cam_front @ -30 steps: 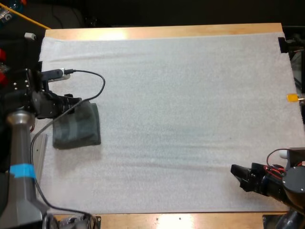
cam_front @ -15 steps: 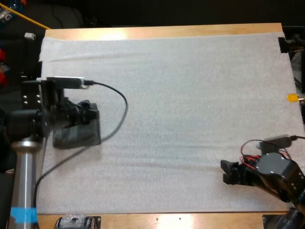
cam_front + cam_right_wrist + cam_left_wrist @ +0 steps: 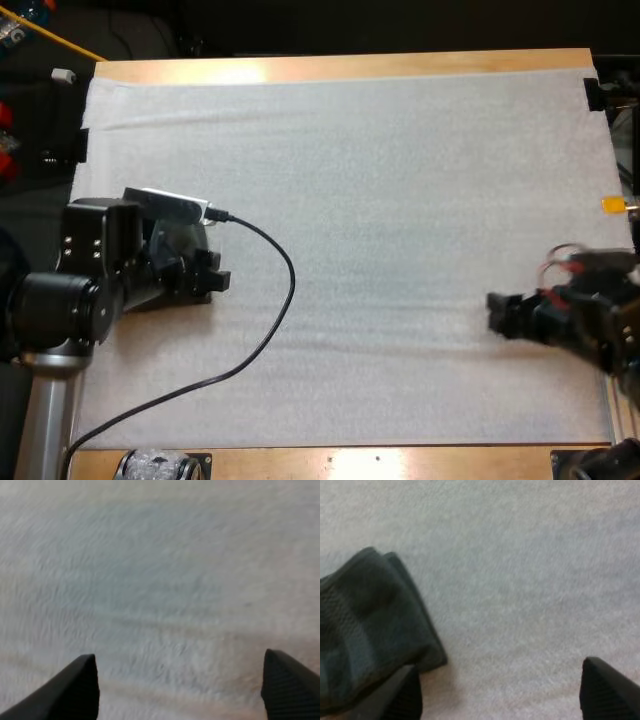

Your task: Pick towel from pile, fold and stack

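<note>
Left gripper (image 3: pixel 499 680) shifted to corner of seemingly folded towel (image 3: pixel 365 630), fingers apart

My left fingers (image 3: pixel 606 692) stand apart over the white mat (image 3: pixel 530 570), one at the dark towel (image 3: pixel 365 630) edge.

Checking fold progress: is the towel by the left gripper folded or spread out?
Folded: the towel lies as a compact block on the mat, doubled edges showing along one side.

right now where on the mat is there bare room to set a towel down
The mat is bare across its whole middle and far side, between the left pincer and the right pincer. It is crowded at the left edge, where the left pincer hangs at the folded towel.
</note>
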Robot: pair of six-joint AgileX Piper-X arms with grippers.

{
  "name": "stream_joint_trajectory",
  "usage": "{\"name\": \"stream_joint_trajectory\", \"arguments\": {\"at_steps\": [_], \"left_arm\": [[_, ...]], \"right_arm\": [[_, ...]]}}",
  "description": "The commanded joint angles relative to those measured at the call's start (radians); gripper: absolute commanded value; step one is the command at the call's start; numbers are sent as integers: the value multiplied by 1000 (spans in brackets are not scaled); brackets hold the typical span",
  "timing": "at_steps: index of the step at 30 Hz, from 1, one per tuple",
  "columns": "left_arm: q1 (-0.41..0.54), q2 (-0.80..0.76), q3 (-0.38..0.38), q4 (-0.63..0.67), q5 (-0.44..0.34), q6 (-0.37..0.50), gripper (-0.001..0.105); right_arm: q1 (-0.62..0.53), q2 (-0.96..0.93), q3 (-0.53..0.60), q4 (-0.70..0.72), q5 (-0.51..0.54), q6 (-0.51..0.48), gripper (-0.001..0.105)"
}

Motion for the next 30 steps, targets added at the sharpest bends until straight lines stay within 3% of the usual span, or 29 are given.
{"name": "stream_joint_trajectory", "arguments": {"at_steps": [1,7,10,16,21,30], "left_arm": [[-4,-13,-5,9,-25,-8,63],[-4,-42,-5,30,-46,4,63],[-4,-51,-5,35,-46,4,63],[-4,-59,-5,49,-48,21,63],[-4,-123,24,39,-112,24,63],[-4,-405,207,19,-114,13,63]], "right_arm": [[-68,-1,-20,0,-52,-42,66],[-315,-4,-66,71,-133,-141,66],[-379,-36,-80,88,-137,-152,66],[-382,-95,-79,151,-89,-197,66],[-382,-147,-79,184,-46,-226,66],[-382,-282,-93,217,-55,-270,66]]}}
